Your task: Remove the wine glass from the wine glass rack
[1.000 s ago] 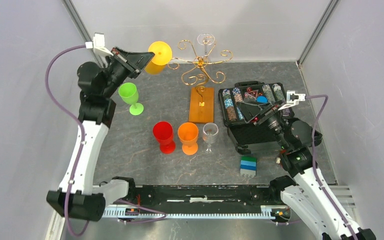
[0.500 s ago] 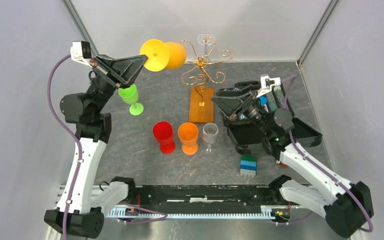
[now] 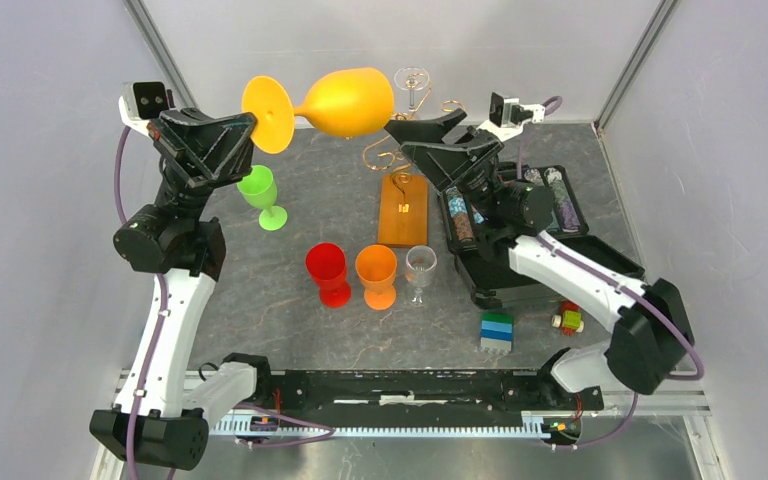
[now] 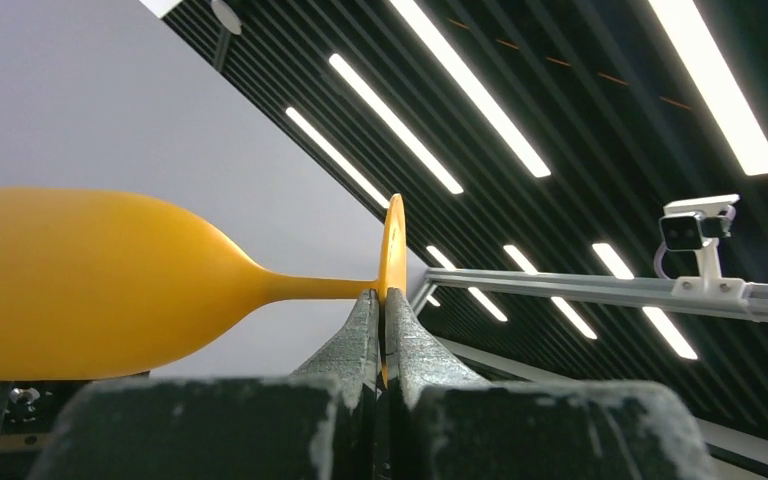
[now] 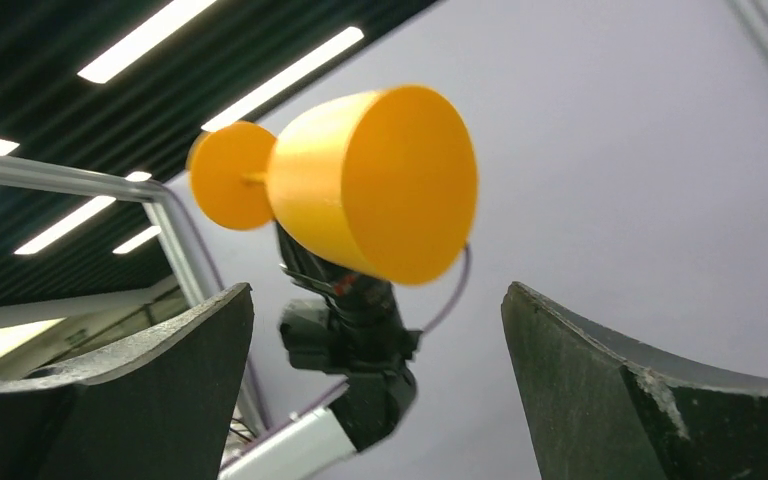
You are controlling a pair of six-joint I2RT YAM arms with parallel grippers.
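Observation:
A yellow wine glass (image 3: pixel 345 100) lies sideways high in the air, off the gold wire wine glass rack (image 3: pixel 380 155). My left gripper (image 3: pixel 250 125) is shut on the edge of the glass's round foot (image 4: pixel 392 250); its bowl (image 4: pixel 90 285) points right. My right gripper (image 3: pixel 400 135) is raised just right of the bowl's mouth and stands open; in the right wrist view the bowl (image 5: pixel 370 185) floats above the gap between its fingers (image 5: pixel 376 290). The rack's wooden base (image 3: pixel 403 210) sits below. A clear glass (image 3: pixel 412 78) hangs on the rack behind.
On the table stand a green glass (image 3: pixel 258 190), a red one (image 3: pixel 327 270), an orange one (image 3: pixel 376 272) and a clear one (image 3: pixel 420 268). An open black case of poker chips (image 3: pixel 520 240) lies under the right arm, with a block stack (image 3: pixel 497 330) and a small toy (image 3: pixel 566 320) near it.
The left gripper has carried the yellow glass up and away from the rack, turning it sideways. The right arm has swung up from the chip case to the bowl, jaws still wide.

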